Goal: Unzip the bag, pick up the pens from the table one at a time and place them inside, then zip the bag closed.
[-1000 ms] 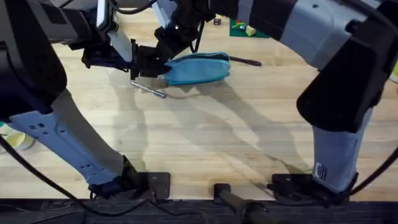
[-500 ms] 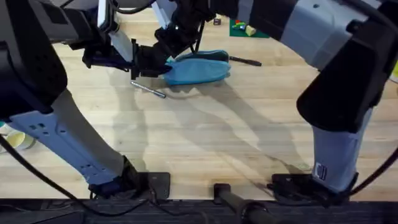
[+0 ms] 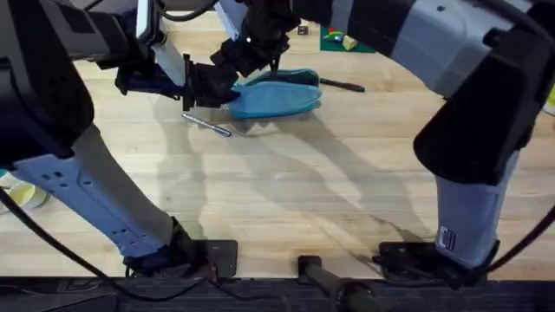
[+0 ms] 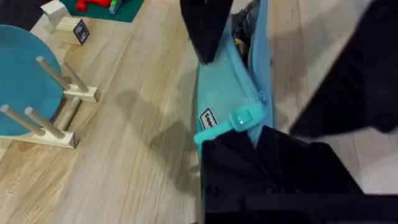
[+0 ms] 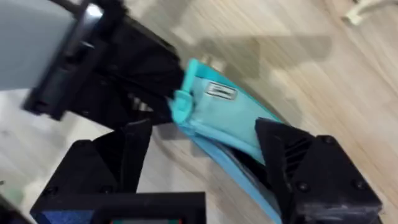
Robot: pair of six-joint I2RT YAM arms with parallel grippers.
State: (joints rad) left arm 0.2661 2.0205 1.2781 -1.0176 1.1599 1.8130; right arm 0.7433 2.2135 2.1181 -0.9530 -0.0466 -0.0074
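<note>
Left hand (image 3: 217,89) clamps the bag (image 3: 276,95) end; right hand (image 3: 232,54) straddles it, fingers apart

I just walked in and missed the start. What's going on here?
Both arms are working at one end of the blue bag. The left gripper is clamped on that end near the pull tab, while the right gripper straddles it. The silver pen and black pen lie on the table.

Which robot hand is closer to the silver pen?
Left. The left gripper holds the bag's end just above the silver pen; the right gripper is farther back over the bag.
</note>
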